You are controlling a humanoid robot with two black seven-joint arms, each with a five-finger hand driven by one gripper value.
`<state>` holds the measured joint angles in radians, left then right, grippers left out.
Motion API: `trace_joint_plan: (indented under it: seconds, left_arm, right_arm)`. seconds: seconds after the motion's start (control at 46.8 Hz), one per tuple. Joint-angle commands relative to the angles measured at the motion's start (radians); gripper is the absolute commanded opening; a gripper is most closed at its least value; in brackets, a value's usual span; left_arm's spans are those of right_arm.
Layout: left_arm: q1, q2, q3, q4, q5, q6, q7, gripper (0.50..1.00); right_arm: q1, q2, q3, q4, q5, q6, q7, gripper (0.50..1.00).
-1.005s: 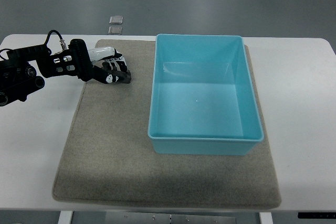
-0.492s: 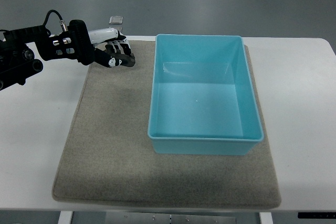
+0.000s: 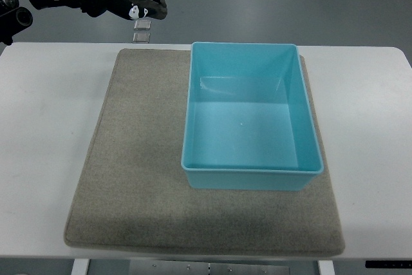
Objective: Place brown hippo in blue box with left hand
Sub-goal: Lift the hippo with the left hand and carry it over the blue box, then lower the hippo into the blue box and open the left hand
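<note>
Since a second ago the left hand [image 3: 143,1] has risen off the mat's far left corner and now hangs high, roughly above that corner, at the top left of the view, with its dark arm running out to the left edge.

The white table [image 3: 367,127] fills most of the view. On it lies a grey-brown mat [image 3: 135,159], set square to the table. The blue box [image 3: 188,127] sits on the right half of the mat, open side up, its far rim close to the mat's far edge and its pale floor in plain sight.

The hand is black and white, turned palm down, well apart from the box and up-left of its far left corner. Whether it is closed on anything cannot be told from here. The hippo cannot be made out, so where it lies relative to the hand cannot be told either.

Two small clear pieces [image 3: 141,35] lie on the grey floor just below the hand in the view, near the table's far edge.
</note>
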<state>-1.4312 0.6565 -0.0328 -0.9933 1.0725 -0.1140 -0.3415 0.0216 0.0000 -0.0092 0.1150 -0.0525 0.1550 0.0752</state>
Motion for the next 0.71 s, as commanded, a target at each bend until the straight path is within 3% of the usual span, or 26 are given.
trace_joint_plan:
  seconds: [0.0, 0.214, 0.449, 0.684]
  left_arm:
    - [-0.018, -0.009, 0.001, -0.047, 0.003, -0.001, -0.001, 0.500]
    - [-0.028, -0.116, 0.005, -0.133, 0.010, -0.001, -0.001, 0.500]
    - [0.014, -0.270, 0.025, -0.133, 0.089, -0.001, -0.002, 0.500]
    - [0.052, -0.356, 0.062, -0.119, 0.152, -0.001, -0.001, 0.500]
  right_arm:
    - [0.000, 0.000, 0.000, 0.000, 0.000, 0.000, 0.000, 0.936]
    - [0.000, 0.000, 0.000, 0.000, 0.000, 0.000, 0.000, 0.936]
    - [0.000, 0.000, 0.000, 0.000, 0.000, 0.000, 0.000, 0.936]
    - [0.000, 0.000, 0.000, 0.000, 0.000, 0.000, 0.000, 0.936]
